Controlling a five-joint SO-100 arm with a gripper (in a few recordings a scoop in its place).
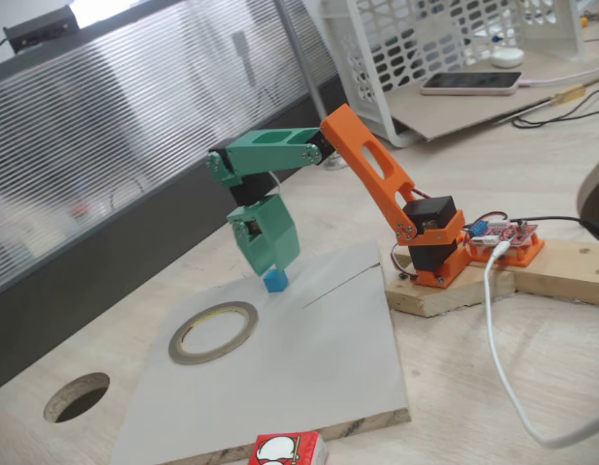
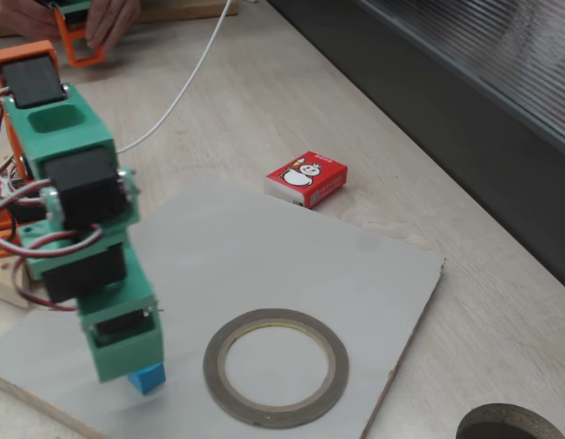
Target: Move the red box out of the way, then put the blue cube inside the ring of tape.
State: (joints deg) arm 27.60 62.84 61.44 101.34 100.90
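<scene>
The green two-finger gripper (image 1: 272, 268) hovers over the tiny bright-blue solid cube (image 2: 147, 377) beside the flat greyish-tan tape ring (image 2: 275, 366).

Grey board (image 1: 309, 349), phone (image 1: 471, 83), white basket (image 1: 416, 48)

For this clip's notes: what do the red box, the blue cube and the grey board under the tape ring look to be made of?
The red box looks like printed cardboard, slightly glossy, with crisp folded edges. The blue cube seems solid plastic or foam, uniformly coloured and matte; the pictures leave that open. The board appears to be wood composite with a smooth grey matte face: its cut edge shows pale, grainy layers. The ring of tape lies flat on it.
</scene>
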